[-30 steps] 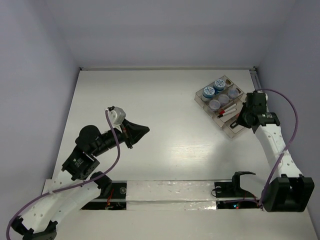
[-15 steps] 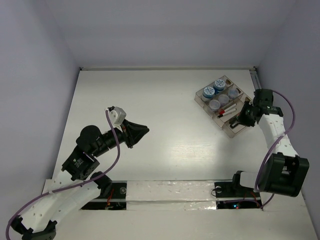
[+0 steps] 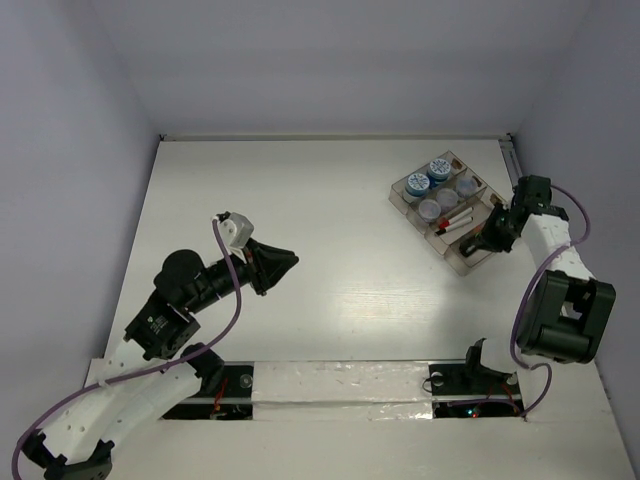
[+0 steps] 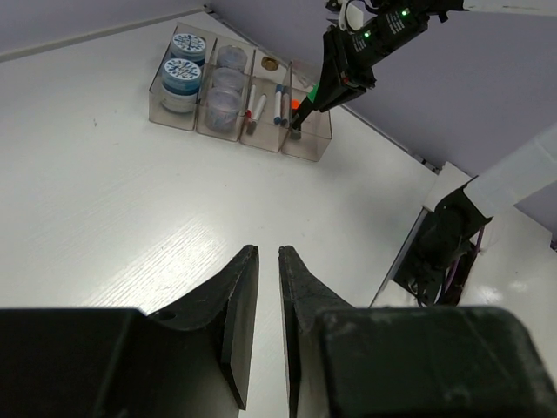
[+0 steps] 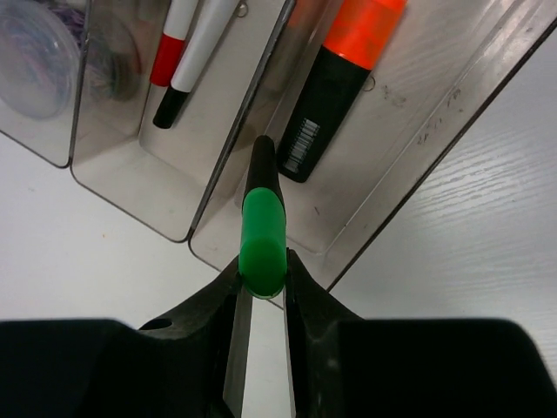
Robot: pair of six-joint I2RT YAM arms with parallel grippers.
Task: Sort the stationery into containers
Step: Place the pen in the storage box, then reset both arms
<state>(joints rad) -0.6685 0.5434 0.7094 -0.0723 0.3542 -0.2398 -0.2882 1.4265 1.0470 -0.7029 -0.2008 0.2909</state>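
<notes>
My right gripper point(image 5: 261, 270) is shut on the green cap of a black highlighter point(image 5: 262, 222). The highlighter's black end points down at the wall of the end compartment of the clear tray point(image 5: 418, 148), where an orange-tipped highlighter point(image 5: 344, 78) lies. Pens with red and black caps point(image 5: 187, 43) lie in the compartment beside it. From above, the tray point(image 3: 397, 203) sits at the back right, with round blue pots point(image 3: 428, 175) inside and the right gripper point(image 3: 478, 243) at its near end. My left gripper point(image 4: 268, 252) hovers over bare table at the left, jaws a narrow gap apart and empty.
The right arm's folded links point(image 3: 560, 320) stand just right of the tray, close to the side wall. A taped strip with black mounts point(image 3: 340, 385) runs along the near edge. Greyish-lidded pots point(image 4: 228, 78) fill the tray's second compartment.
The right arm has folded up and its base links have swung toward the tray, while its gripper stayed at the tray's near end with the highlighter. The left arm looks unmoved.
</notes>
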